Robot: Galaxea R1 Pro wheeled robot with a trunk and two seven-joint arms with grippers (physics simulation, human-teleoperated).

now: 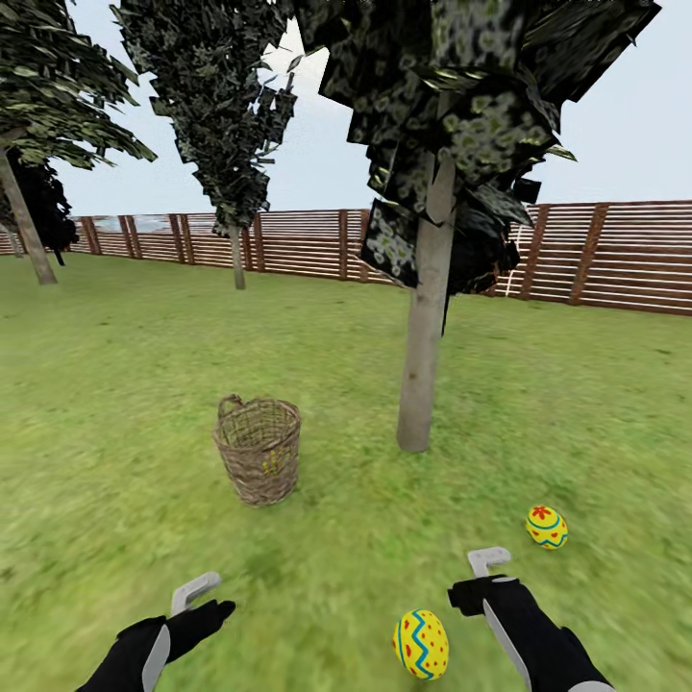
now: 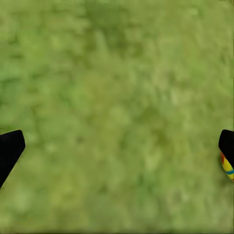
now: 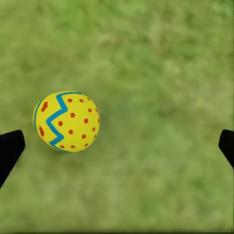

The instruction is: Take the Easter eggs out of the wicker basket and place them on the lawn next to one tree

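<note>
Yellow eggs (image 1: 421, 644) (image 1: 546, 527) lie on lawn (image 1: 115, 384)

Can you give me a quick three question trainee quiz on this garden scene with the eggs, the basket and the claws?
1. True or false: two Easter eggs lie on the lawn, the near egg and the far egg.
2. What stands left of the pale-trunked tree? A) a bush B) the wicker basket C) a bench
3. Fill in: the right claw holds ____.

Key: 1 true. 2 B. 3 nothing; in the right wrist view its open fingers flank the near egg on the grass.
</note>
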